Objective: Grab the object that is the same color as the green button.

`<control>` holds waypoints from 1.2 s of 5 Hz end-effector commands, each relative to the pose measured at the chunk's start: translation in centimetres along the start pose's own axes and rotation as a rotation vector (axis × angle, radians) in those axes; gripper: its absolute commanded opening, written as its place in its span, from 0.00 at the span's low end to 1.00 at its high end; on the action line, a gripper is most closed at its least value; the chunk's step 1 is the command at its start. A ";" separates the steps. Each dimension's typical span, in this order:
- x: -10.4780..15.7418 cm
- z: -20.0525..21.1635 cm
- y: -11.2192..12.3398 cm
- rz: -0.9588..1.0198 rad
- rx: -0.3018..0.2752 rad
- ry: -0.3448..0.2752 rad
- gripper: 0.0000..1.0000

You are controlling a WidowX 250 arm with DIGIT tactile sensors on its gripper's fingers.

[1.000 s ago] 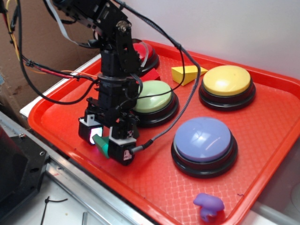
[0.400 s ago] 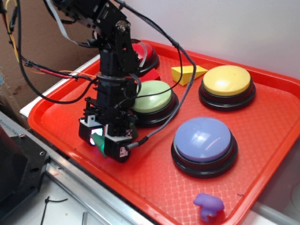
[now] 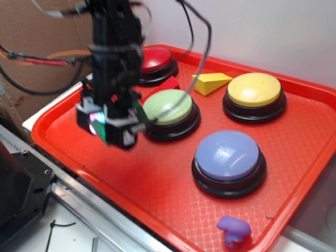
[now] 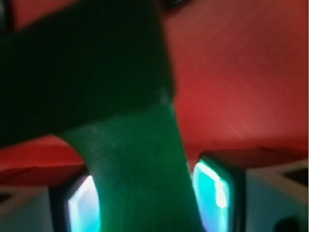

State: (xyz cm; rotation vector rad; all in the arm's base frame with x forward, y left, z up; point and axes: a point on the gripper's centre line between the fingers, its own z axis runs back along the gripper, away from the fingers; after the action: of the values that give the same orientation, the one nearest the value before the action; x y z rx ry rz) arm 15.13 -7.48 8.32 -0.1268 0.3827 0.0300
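The black robot gripper (image 3: 105,127) hung above the near-left part of the red plastic tray (image 3: 168,194), clear of its floor and just left of the large pale green domed button (image 3: 168,106) on its black round base. The jaws were clamped on the small dark green plastic piece (image 4: 140,174): in the wrist view it filled the space between the two glowing teal finger pads (image 4: 215,191) and spread out broad and dark above them, with the tray's red surface blurred behind it. In the exterior view only a dim greenish sliver showed between the jaws, and motion blur hid its outline. The other things lay apart from the gripper: the yellow wedge (image 3: 210,82) near the red domed button (image 3: 153,59), the yellow domed button (image 3: 254,91) at the far right, the lavender-blue domed button (image 3: 227,156) in the middle, and the purple blob-shaped toy (image 3: 234,230) at the tray's near edge. By my judgement the grab itself was made and the step in hand was the lift. The next move called for a steady squeeze and a clean rise, since the flat, angular piece looked liable to twist or slide out of the pads.
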 end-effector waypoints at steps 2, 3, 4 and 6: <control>-4.0 10.1 -0.1 -0.050 -0.018 -0.094 0.00; -3.5 10.5 0.1 -0.042 0.002 -0.101 0.00; -2.3 10.2 0.4 -0.031 0.006 -0.077 0.00; -0.9 9.4 1.3 -0.009 0.022 -0.052 0.00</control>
State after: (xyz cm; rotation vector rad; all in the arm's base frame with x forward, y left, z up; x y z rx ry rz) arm 17.12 -5.14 16.20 -0.0913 0.3852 0.0056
